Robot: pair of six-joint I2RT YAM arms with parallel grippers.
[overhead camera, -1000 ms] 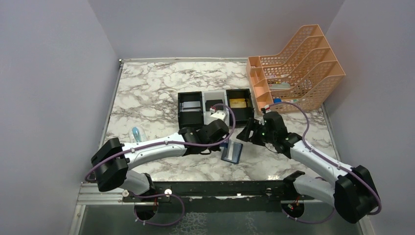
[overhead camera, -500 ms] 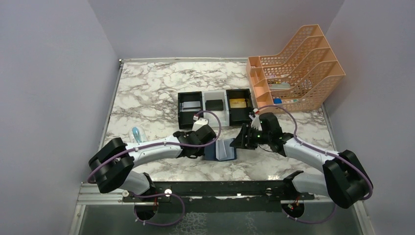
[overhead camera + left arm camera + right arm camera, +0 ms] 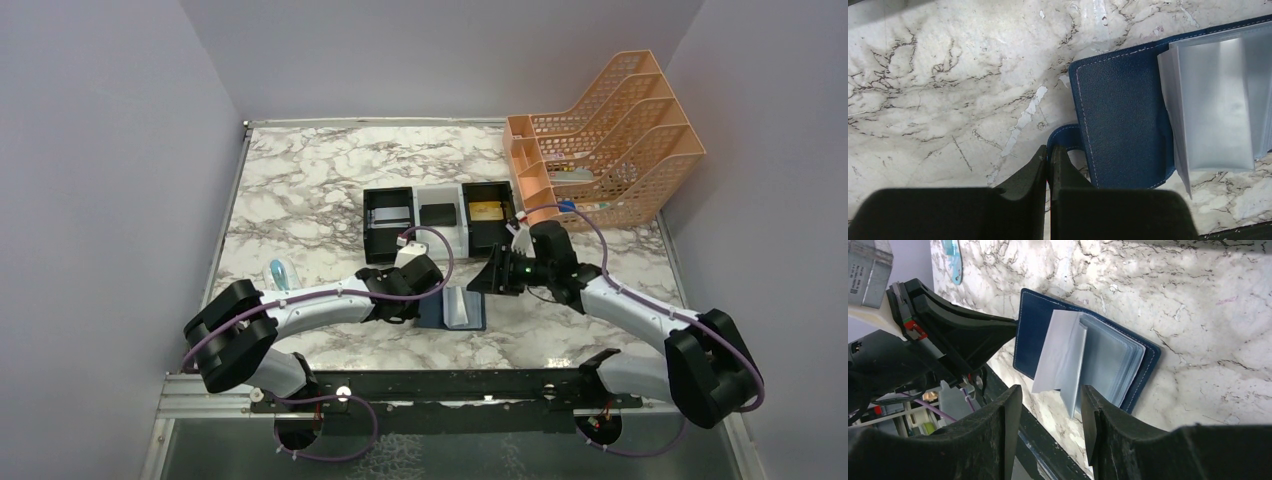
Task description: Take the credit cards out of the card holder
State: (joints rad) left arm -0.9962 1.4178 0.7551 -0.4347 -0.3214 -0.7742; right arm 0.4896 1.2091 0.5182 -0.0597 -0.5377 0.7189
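- The marble table (image 3: 300,190) carries everything. The work sits at its near middle, where both of my arms can reach it.
- The peach file rack (image 3: 610,130) stands at the far right, well apart from the job, so it should not get in my way.
- Three box trays (image 3: 389,243) sit in a row just beyond the holder, close enough to serve as drop-off spots. The credit cards (image 3: 487,210) I can see lie in them: silver-grey in the left tray, black in the middle, gold in the right.
- The right gripper (image 3: 1050,390) hovers over the holder from the right, its claw spread about halfway. A raised clear leaf stands in the gap, and neither finger visibly touches it. I judge it is lined up to close on that leaf.
- The left gripper (image 3: 1049,150) is low at the holder's left edge, claw pressed together, with its tips at the small tab (image 3: 1065,137). I cannot tell whether the tab is nipped between them. I read this as an anchor, so the booklet will not slide when the other arm pulls.
- The card holder (image 3: 455,310) lies open at near centre between the two grippers, navy cover down and pockets up.
- The pockets facing up show me no card. The lower leaves are hidden, so I cannot call the holder emptied.
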